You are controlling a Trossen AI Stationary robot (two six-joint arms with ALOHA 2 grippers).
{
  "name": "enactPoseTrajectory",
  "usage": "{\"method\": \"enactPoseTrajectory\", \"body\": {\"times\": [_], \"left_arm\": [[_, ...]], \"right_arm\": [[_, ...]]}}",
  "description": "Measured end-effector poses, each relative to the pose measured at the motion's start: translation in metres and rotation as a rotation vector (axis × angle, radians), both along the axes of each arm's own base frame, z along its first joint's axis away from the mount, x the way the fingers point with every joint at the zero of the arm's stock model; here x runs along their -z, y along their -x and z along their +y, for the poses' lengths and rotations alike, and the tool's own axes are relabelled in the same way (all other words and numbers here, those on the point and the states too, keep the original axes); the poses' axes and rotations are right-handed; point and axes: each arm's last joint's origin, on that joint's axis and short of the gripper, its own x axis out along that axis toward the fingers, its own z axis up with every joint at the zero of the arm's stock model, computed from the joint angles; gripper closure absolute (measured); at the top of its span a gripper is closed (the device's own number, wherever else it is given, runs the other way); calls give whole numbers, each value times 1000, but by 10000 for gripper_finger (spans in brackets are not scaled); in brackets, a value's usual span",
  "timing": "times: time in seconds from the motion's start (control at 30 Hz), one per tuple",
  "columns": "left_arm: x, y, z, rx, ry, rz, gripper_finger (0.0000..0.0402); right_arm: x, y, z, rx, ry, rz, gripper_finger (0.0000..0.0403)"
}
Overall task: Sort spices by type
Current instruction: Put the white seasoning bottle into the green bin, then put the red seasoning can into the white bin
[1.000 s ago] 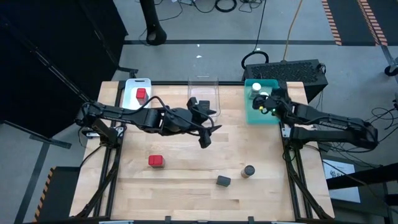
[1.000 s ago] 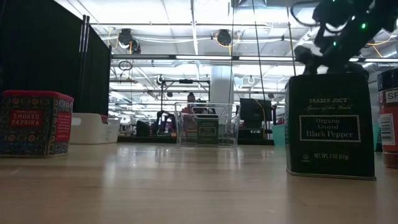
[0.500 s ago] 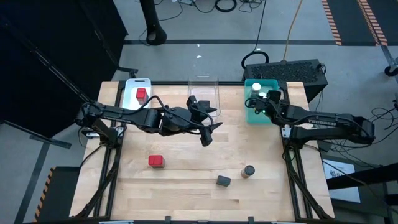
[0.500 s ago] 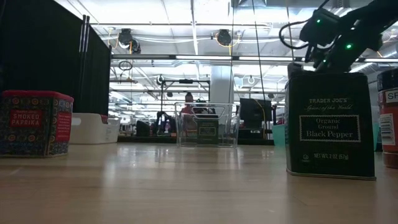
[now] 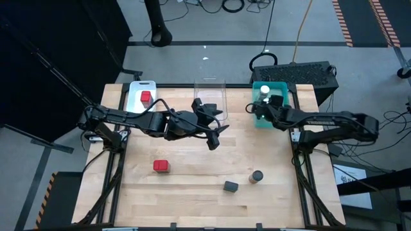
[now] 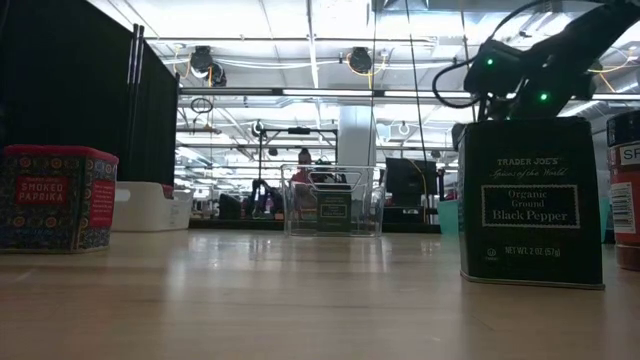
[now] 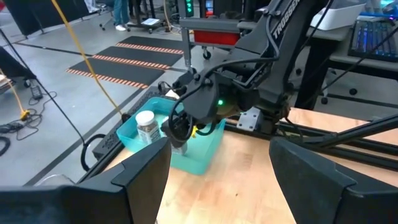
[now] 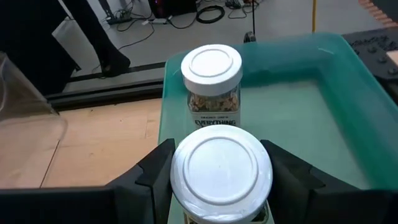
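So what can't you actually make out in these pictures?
- Held jar's label: right wrist view, its own cap covers it.
- Spice jar at the low view's right edge: cut off, label partly readable.
- Tin in the clear tray: low view, too small to read.

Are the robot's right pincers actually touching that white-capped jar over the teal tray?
Touching. In the right wrist view, the right gripper's dark fingers press against both sides of the white-capped jar, above the teal tray, with no gap showing.
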Motion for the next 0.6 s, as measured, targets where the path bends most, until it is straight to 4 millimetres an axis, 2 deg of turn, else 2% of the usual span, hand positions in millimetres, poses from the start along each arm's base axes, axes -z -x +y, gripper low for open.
{"method": "enactPoseTrajectory", "body": {"times": [0.2, 0.4, 0.6], "left_arm": [[0, 0, 0, -3, -2, 3, 123], [0, 0, 0, -3, -3, 3, 123], [0, 0, 0, -3, -3, 3, 123]], "right_arm": [[6, -2, -1, 15, -14, 9, 223], [8, -4, -2, 32, -12, -2, 142], [7, -5, -2, 31, -8, -13, 115]]}}
